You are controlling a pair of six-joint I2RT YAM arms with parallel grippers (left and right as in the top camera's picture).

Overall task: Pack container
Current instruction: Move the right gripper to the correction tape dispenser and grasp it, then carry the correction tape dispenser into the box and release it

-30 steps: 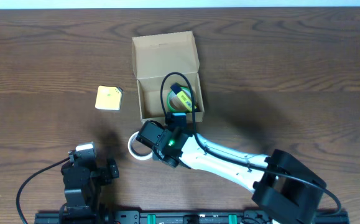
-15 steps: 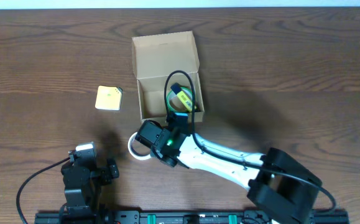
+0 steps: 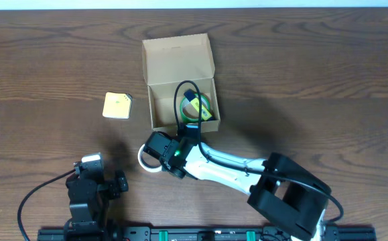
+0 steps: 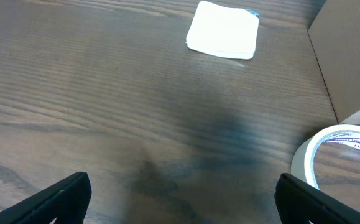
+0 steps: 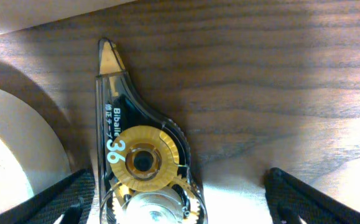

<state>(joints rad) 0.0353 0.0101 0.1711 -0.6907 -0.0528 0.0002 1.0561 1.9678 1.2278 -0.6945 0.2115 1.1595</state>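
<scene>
The tan cardboard container (image 3: 159, 107) stands open at mid-table with its flap lid (image 3: 177, 57) folded back; its wall also shows in the left wrist view (image 4: 347, 68). A green tape roll (image 3: 198, 107) and a yellow and dark-blue item lie inside. My right gripper (image 3: 170, 152) hovers just in front of the box. Its fingers (image 5: 180, 202) are open on either side of a clear correction-tape dispenser (image 5: 139, 155) lying flat on the table. The dispenser is hidden in the overhead view. My left gripper (image 3: 90, 184) (image 4: 183, 202) is open and empty at the front left.
A white tape roll (image 3: 143, 161) lies beside my right gripper, seen also in the left wrist view (image 4: 335, 152) and the right wrist view (image 5: 12, 149). A small yellow square pad (image 3: 117, 105) (image 4: 223, 30) lies left of the box.
The right arm's elbow has swung left and its gripper has edged slightly left and toward the front. The left arm has not moved.
</scene>
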